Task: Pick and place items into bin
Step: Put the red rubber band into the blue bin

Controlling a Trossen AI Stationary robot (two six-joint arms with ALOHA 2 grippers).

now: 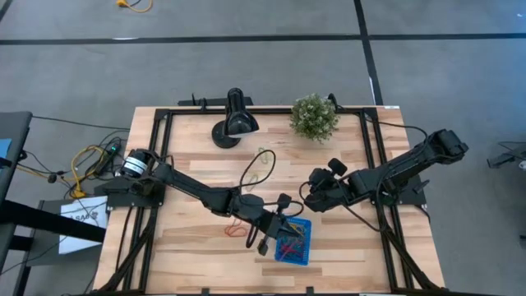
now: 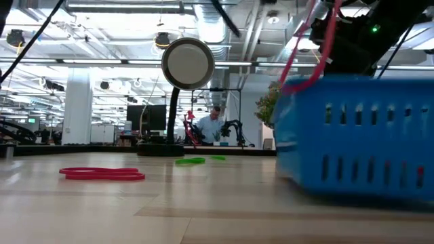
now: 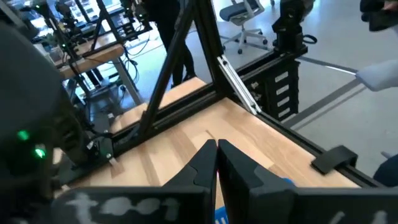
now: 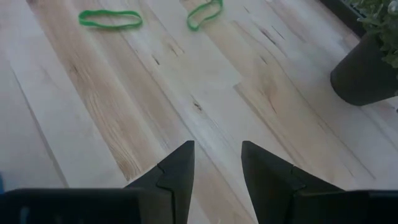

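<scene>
Blue bin (image 1: 294, 242) at table's 6 o'clock, bands inside | left gripper (image 1: 275, 234) over its 9 o'clock rim, jaws pressed together, red band dangling | advice: centre over bin before release | right gripper (image 1: 312, 197) waits at 1 o'clock, jaws spread | green bands (image 4: 111, 19) loose at 12 o'clock

A small, shallow, bright blue bin (image 1: 301, 251) with slotted walls sits upright near the front edge of the wooden tabletop (image 1: 189, 255), holding a tangle of red and other coloured rubber bands (image 1: 289, 244). A red band loop (image 2: 102, 173) lies flat on the wood just left of the bin. Two green band loops (image 4: 110, 19) lie flat farther back, near the middle, close together.
</scene>
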